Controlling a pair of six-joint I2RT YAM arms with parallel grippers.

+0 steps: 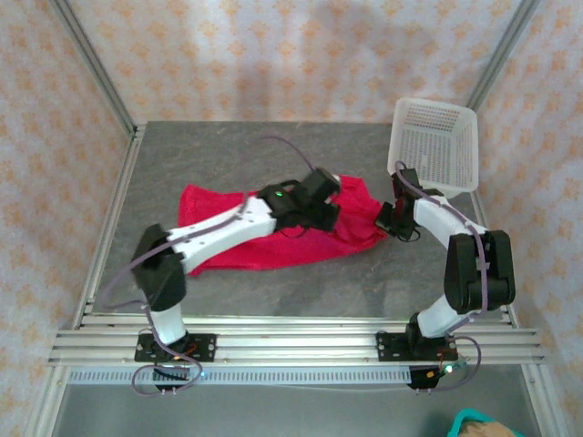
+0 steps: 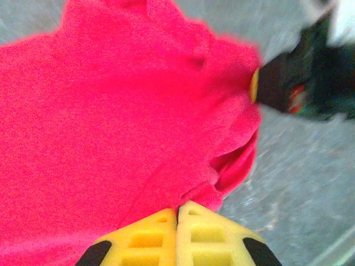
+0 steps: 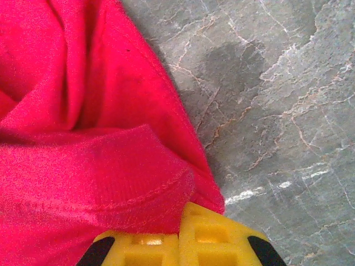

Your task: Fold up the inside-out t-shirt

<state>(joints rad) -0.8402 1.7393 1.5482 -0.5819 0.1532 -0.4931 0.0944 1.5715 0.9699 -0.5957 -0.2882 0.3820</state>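
T-shirt [image 1: 219, 214], red-pink, crumpled across middle of table [image 1: 228, 155], left to right. Left gripper [image 2: 177, 210] closed above fabric right of centre. Right gripper [image 3: 181, 213] clamped on hem at right end. Basket [image 1: 437, 141] far right.

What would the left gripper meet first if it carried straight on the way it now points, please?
The red-pink t-shirt: its fabric lies well below the shut jaws of the left gripper and fills the line ahead. The right gripper sits off to one side of that line, though depth is hard to judge.
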